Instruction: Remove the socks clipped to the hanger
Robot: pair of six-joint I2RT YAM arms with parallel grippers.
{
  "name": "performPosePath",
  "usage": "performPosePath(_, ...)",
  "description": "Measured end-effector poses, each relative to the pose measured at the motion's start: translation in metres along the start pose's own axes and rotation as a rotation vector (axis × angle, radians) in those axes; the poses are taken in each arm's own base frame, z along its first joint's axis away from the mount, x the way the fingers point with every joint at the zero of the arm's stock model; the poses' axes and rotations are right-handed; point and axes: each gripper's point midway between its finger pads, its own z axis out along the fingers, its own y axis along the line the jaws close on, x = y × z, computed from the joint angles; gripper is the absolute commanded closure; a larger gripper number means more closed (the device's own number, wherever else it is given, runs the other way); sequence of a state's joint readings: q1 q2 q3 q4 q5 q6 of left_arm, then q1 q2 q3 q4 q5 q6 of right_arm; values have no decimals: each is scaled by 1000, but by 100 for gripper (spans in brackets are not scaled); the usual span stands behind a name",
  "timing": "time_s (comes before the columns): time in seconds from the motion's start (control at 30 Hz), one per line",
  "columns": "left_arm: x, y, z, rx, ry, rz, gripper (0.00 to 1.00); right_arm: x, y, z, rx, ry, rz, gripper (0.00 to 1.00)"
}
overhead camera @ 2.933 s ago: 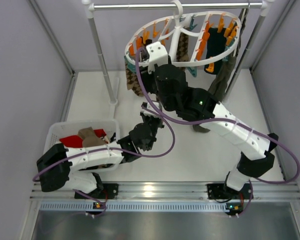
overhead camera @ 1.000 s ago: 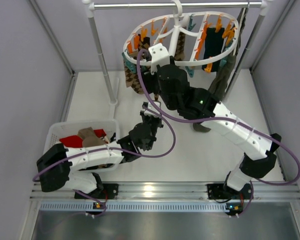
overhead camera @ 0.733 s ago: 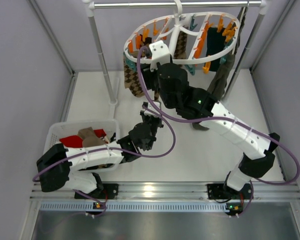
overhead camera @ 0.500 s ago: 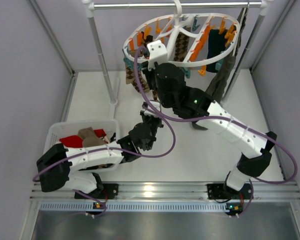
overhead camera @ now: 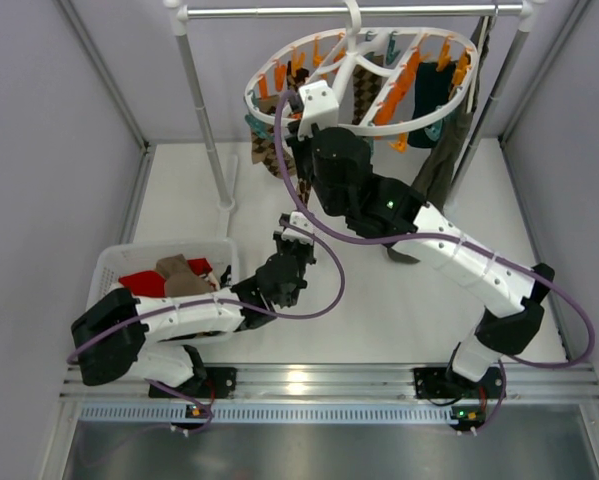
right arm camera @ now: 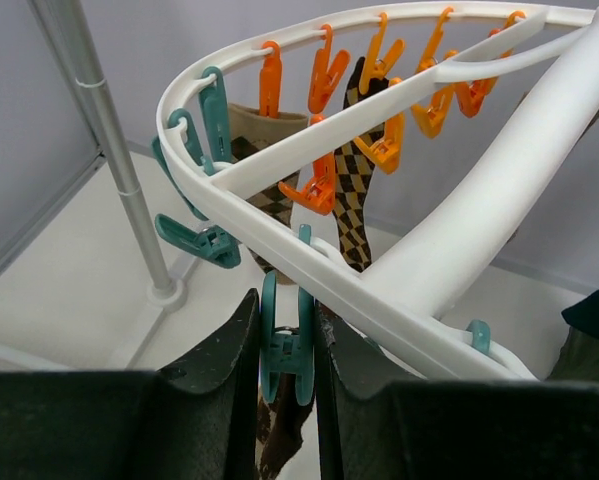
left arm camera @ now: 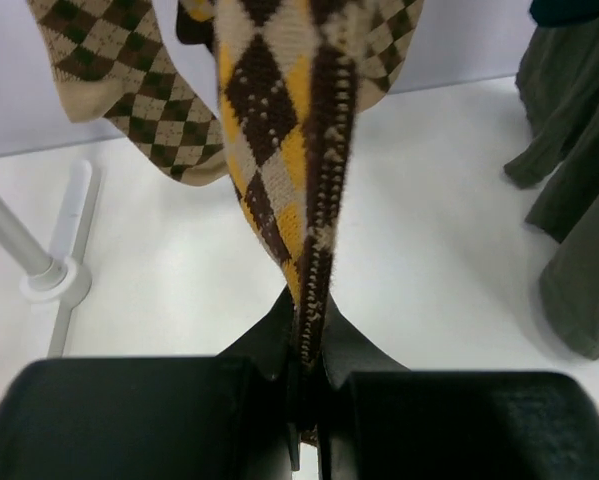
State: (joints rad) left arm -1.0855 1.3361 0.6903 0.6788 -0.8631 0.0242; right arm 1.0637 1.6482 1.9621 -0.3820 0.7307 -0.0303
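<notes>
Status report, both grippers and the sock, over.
Left gripper shut on argyle sock, sock taut. Right gripper shut on teal clip on the hanger. Olive garment hangs aside, clear of the sock.

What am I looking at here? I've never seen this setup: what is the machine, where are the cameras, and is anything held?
Two robot arms are bolted at the near edge of a white table. The wide picture looks down from above and behind them; the other two come from a camera on each wrist. A white oval hanger with orange and teal clips hangs from a rail at the back. The left gripper is shut on the lower end of an argyle sock hanging from it. The right gripper is closed on a teal clip, apparently the one holding that sock. A basket of clothes sits at the left.
</notes>
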Motion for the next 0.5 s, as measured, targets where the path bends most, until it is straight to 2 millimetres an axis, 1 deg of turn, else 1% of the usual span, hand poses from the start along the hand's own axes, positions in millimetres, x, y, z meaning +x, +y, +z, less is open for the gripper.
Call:
performPosePath(0.07, 7, 7, -3, -16, 10, -1, 100, 1, 0, -1, -5, 1, 5, 88)
performPosePath(0.13, 12, 20, -12, -39, 19, -11, 100, 3, 0, -2, -17, 4, 11, 84)
performPosePath(0.17, 14, 29, -17, -60, 28, -25, 100, 4, 0, -3, -24, 4, 16, 75)
performPosePath(0.23, 14, 48, -29, -106, 34, -73, 100, 7, 0, -4, -42, 9, 28, 70)
performPosePath(0.27, 13, 56, -35, -129, 36, -99, 100, 8, 0, -4, -55, 11, 31, 60)
performPosePath(0.33, 6, 74, -45, -175, 34, -151, 100, 8, 5, -5, -89, 13, 46, 57)
performPosePath(0.43, 0, 92, -56, -233, 38, -195, 100, 10, 13, -8, -133, 20, 55, 41)
performPosePath(0.47, 0, 98, -58, -254, 48, -195, 100, 12, 14, -9, -147, 22, 63, 28)
performPosePath(0.5, -1, 102, -60, -275, 60, -191, 100, 15, 15, -11, -158, 27, 67, 22)
